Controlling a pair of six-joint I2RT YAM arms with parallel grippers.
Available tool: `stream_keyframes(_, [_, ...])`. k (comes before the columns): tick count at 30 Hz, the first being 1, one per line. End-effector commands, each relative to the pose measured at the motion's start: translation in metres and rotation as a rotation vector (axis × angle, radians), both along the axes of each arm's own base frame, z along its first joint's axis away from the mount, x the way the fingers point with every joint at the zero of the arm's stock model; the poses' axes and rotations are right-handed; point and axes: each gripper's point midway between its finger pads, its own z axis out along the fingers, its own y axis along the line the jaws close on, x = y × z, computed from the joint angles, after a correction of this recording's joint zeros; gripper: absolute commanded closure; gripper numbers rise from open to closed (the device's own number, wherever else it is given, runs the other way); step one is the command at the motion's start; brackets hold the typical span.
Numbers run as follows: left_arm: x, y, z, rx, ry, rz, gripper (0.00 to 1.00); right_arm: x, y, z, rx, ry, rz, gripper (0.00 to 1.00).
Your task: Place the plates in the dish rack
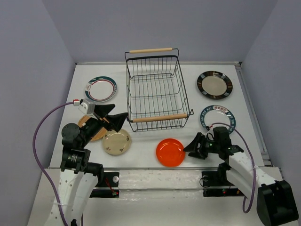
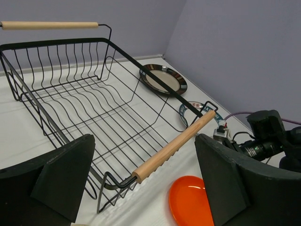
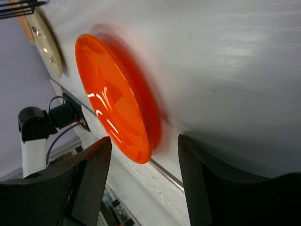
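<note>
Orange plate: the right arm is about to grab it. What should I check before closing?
1. Right gripper open, jaws apart: ok.
2. Orange plate rim lined up with the gap between the jaws: ok in the right wrist view.
3. A finger low enough to get under the rim: ok.
4. Nothing else touching the plate: ok in the top view.
5. Dish rack has room: ok, no plate in it.
6. Left gripper out of the way: ok, open, by the rack's near left corner.
</note>
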Motion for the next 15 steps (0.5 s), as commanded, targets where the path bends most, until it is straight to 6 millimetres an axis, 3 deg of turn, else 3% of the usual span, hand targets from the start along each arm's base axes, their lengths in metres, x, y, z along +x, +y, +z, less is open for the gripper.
stream_keyframes(1, [-0.007, -0.002, 0.022, 0.002, -0.075, -0.021, 0.01, -0.005, 0.012, -0.014, 0.003, 0.012, 0.024, 0.37])
stream_keyframes(4, [-0.007, -0.001, 0.021, 0.002, -0.072, -0.019, 0.01, -0.003, 0.018, -0.020, -0.012, 0.020, 0.028, 0.42])
stream_keyframes(10, [-0.007, -0.001, 0.021, 0.005, -0.075, -0.015, 0.01, 0.007, 0.007, -0.032, -0.101, 0.010, -0.026, 0.59])
stream_keyframes(13, [-0.008, -0.001, 0.022, 0.003, -0.077, -0.017, 0.01, 0.009, 0.003, -0.035, -0.126, 0.007, -0.040, 0.74])
stream_keyframes(15, [-0.008, -0.001, 0.023, 0.004, -0.081, -0.015, 0.01, 0.010, 0.003, -0.036, -0.129, 0.006, -0.043, 0.91])
